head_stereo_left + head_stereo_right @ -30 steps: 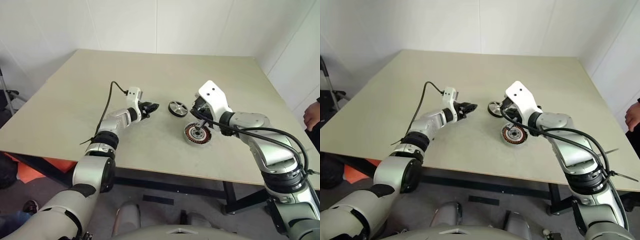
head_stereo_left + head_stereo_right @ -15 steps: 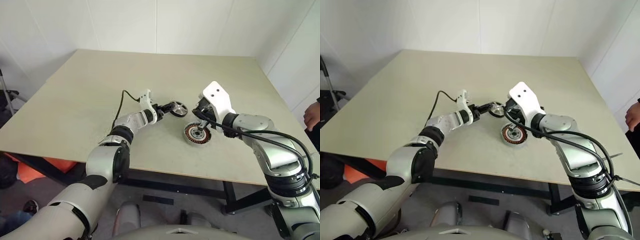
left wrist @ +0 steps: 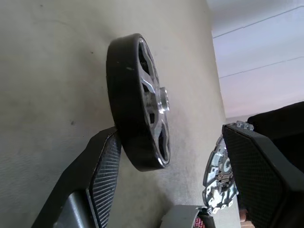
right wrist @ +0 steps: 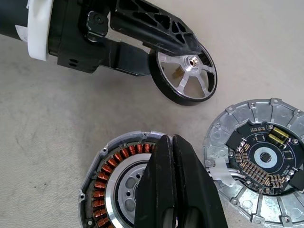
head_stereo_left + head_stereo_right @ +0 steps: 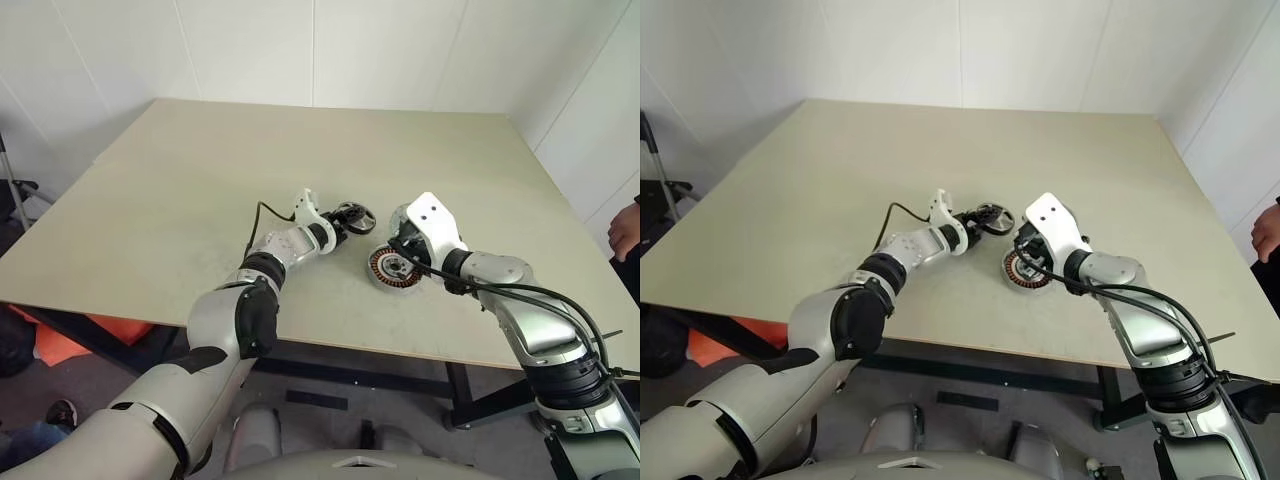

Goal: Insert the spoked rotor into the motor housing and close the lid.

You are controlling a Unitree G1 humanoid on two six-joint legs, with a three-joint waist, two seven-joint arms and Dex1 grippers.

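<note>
Left tool spread wide around spoked rotor, flat on counter; right tool fully closed, empty, above motor housing beside lid.

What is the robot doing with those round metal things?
It is putting a small motor together on the table. The left gripper has its fingers open around the spoked rotor, one finger under it, ready to grab it. The right gripper is shut and hangs over the motor housing, the disc with copper coils. The lid lies beside the housing, inside facing up. The rotor is not inside the housing yet.
</note>
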